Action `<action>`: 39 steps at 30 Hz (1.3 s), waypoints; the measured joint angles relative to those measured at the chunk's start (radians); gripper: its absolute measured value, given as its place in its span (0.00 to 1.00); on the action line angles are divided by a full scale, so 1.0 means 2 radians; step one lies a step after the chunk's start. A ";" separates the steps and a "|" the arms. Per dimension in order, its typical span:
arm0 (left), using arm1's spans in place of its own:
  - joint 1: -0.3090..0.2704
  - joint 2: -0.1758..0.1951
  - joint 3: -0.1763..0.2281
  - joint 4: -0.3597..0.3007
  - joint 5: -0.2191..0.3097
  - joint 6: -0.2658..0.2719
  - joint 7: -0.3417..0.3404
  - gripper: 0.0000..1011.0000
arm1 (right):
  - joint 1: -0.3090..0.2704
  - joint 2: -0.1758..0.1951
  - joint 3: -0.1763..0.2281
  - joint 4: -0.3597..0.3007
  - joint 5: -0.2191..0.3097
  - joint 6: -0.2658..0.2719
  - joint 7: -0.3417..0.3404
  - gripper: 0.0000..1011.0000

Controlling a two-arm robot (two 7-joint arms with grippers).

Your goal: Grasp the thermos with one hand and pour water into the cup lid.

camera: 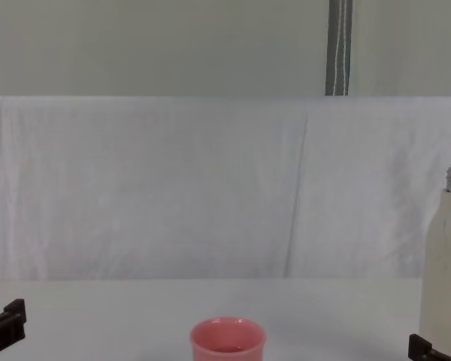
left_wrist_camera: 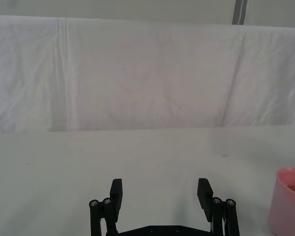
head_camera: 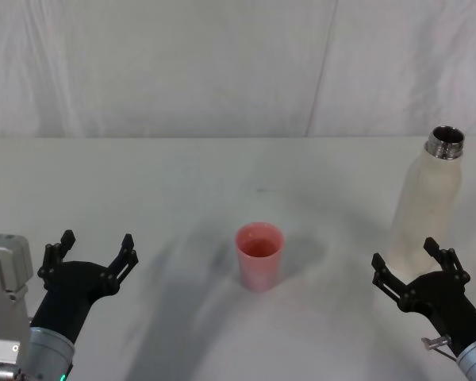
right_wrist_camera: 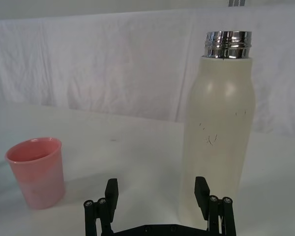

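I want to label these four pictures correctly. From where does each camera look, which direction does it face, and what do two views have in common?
Head view: from above, looking down at the table; both open tools, left tool and right tool, show.
Chest view: low, looking across at the white cloth backdrop; tool tips at the lower corners.
Left wrist view: behind its own tool, facing the backdrop.
Right wrist view: behind its own tool, facing the thermos.
Shared: all four show the pink cup lid.

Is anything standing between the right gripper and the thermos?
Nothing visible. The right gripper is open just short of the upright thermos, with bare table around them. The cup lid stands apart, towards the middle.
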State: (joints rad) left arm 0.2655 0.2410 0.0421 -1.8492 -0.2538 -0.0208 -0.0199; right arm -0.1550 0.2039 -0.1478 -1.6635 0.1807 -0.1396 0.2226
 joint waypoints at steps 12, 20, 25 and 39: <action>0.000 0.000 0.000 0.000 0.000 0.000 0.000 0.99 | 0.001 -0.001 -0.003 0.006 -0.002 -0.002 -0.001 0.99; 0.000 0.000 0.000 0.000 0.000 0.000 0.000 0.99 | 0.002 -0.001 -0.003 0.009 -0.002 -0.003 -0.001 0.99; 0.000 0.000 0.000 0.000 0.000 0.000 0.000 0.99 | 0.004 -0.002 -0.003 0.011 -0.002 -0.003 -0.001 0.99; 0.000 0.000 0.000 0.000 0.000 0.000 0.000 0.99 | 0.007 -0.002 -0.006 0.014 -0.002 -0.004 0.000 0.99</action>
State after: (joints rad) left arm 0.2655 0.2410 0.0421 -1.8492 -0.2538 -0.0207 -0.0199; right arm -0.1403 0.2000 -0.1590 -1.6354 0.1759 -0.1473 0.2226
